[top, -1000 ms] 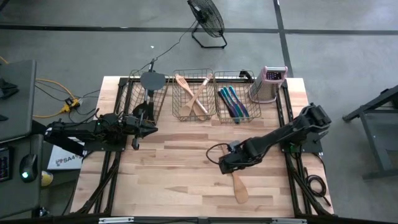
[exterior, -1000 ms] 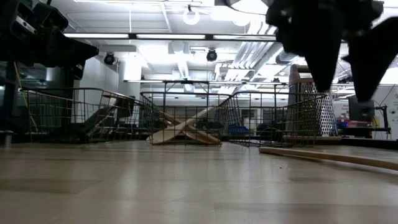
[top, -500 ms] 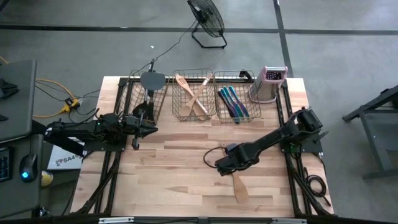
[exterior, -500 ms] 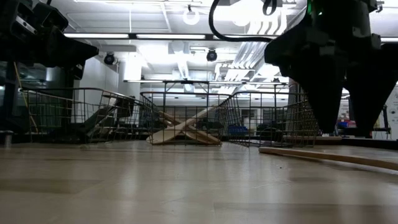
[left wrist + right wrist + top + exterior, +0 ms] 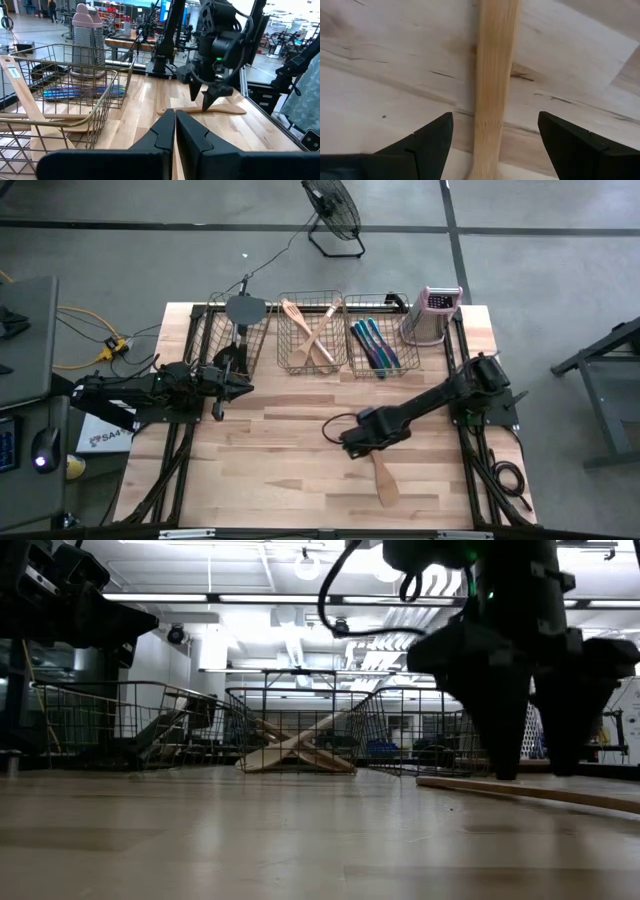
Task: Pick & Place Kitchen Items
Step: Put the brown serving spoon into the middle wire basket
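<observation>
Right wrist view gave me the wooden spatula's (image 5: 492,85) handle lying flat on the table (image 5: 380,65), running straight between the right gripper's (image 5: 492,142) spread, empty fingers. From overhead, that spatula (image 5: 382,477) lay at about five o'clock of the table's middle, the right gripper (image 5: 352,442) poised over its handle end. My left gripper (image 5: 222,385) sat clenched on nothing at nine o'clock, just in front of the left basket (image 5: 212,340). Wooden spoons (image 5: 308,332) crossed in the middle basket (image 5: 285,363); blue pieces (image 5: 376,343) filled the right basket (image 5: 412,364) beside the grater (image 5: 432,315).
</observation>
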